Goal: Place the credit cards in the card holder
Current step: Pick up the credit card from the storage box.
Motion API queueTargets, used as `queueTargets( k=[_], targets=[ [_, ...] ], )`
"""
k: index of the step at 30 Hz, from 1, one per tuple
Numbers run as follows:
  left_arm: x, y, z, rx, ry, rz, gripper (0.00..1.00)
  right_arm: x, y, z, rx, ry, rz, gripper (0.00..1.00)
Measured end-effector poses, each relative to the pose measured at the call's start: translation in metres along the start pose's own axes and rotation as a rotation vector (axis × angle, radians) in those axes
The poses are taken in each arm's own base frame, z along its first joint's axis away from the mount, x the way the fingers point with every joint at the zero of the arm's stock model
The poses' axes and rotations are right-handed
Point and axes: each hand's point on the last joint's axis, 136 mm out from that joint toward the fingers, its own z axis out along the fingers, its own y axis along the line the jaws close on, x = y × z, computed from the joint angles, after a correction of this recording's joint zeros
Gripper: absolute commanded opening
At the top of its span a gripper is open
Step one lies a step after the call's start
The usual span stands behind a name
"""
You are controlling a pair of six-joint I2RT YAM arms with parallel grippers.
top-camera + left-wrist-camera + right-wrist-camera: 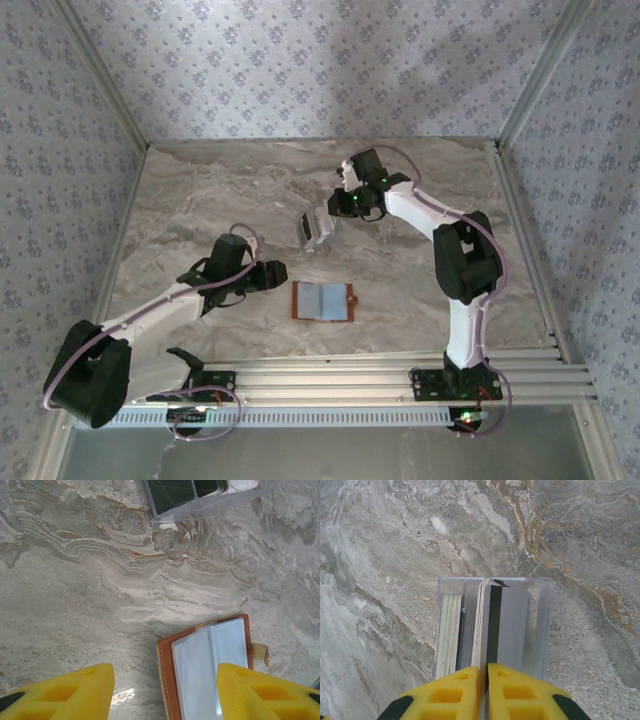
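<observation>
Pale blue flowered wallpaper [300,70] closes three sides around a grey marble-pattern table [200,190]. Near its middle is a small clear plastic box [540,610], and the thin white and dark credit cards [451,630] are packed in it side by side, their edges turned to the right wrist camera. The right gripper [486,680] reaches into the open end of this box. Its yellow fingers are pressed together on the edge of one pale card at one end of the pack.

So the step in hand seems to be the taking of a card. The next move probably asks for a straight pull, because the neighbour cards touch the pinched one and could come out with it, and the box looks light enough to shift.

The flat tan-brown leather card holder [323,300] lies open nearer to the arms, apart from the box, its grey-blue pockets facing up. The left gripper [165,690] hovers over its left edge, fingers wide apart and nothing between them. It may need to steady the holder. Silver aluminium rails [350,365] run along the near edge, out of the way.
</observation>
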Motion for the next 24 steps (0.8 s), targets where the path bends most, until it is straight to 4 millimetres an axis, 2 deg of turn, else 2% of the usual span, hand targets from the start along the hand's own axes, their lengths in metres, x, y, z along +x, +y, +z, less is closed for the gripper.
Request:
queueTargets(
  k=[5, 15, 24],
  targets=[
    [0.0, 0.0, 0.0, -0.002, -0.002, 0.0, 0.56, -0.005, -0.001, -0.011, 0.02, -0.022, 0.0, 0.09],
    [0.0, 0.001, 0.001, -0.004, 0.0, -0.001, 0.59, -0.008, -0.01, -0.02, 0.076, -0.037, 0.003, 0.0],
    [0.001, 0.002, 0.002, -0.008, 0.005, -0.003, 0.64, -0.017, -0.015, -0.052, 0.178, -0.128, -0.012, 0.0]
  ],
)
